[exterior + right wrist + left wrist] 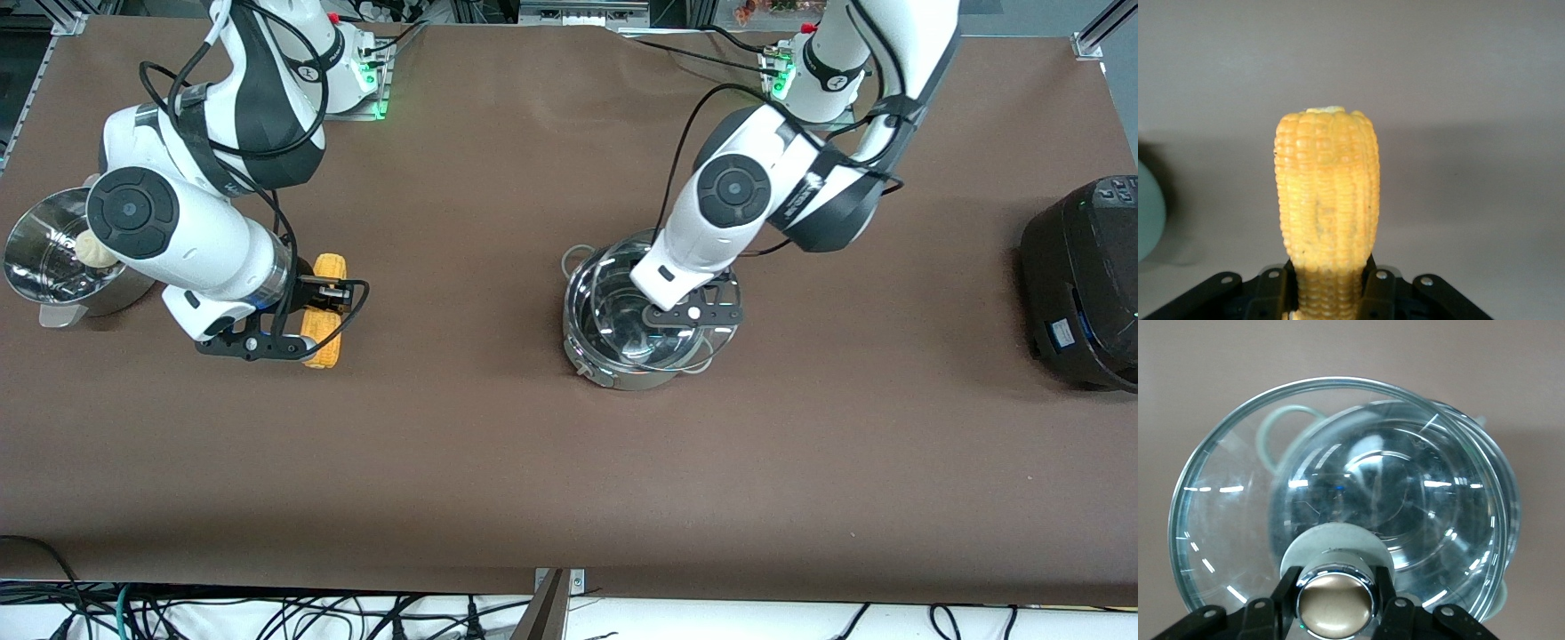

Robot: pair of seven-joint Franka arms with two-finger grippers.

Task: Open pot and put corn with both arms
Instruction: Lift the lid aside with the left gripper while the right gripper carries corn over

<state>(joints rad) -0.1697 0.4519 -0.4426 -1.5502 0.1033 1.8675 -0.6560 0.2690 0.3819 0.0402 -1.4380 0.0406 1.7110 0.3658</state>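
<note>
Corn (1327, 200) sits clamped between right end effector (1328, 293) fingers (well above the table).

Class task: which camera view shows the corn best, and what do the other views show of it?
The right wrist view: the corn fills it, kernels plain, gripped by the right pincer. The front view shows it small, partly hidden. The left wrist view shows none.

Front camera high, facing robots; wrist cameras close (lid (1338, 493), corn (1327, 200)), both visible from front.
</note>
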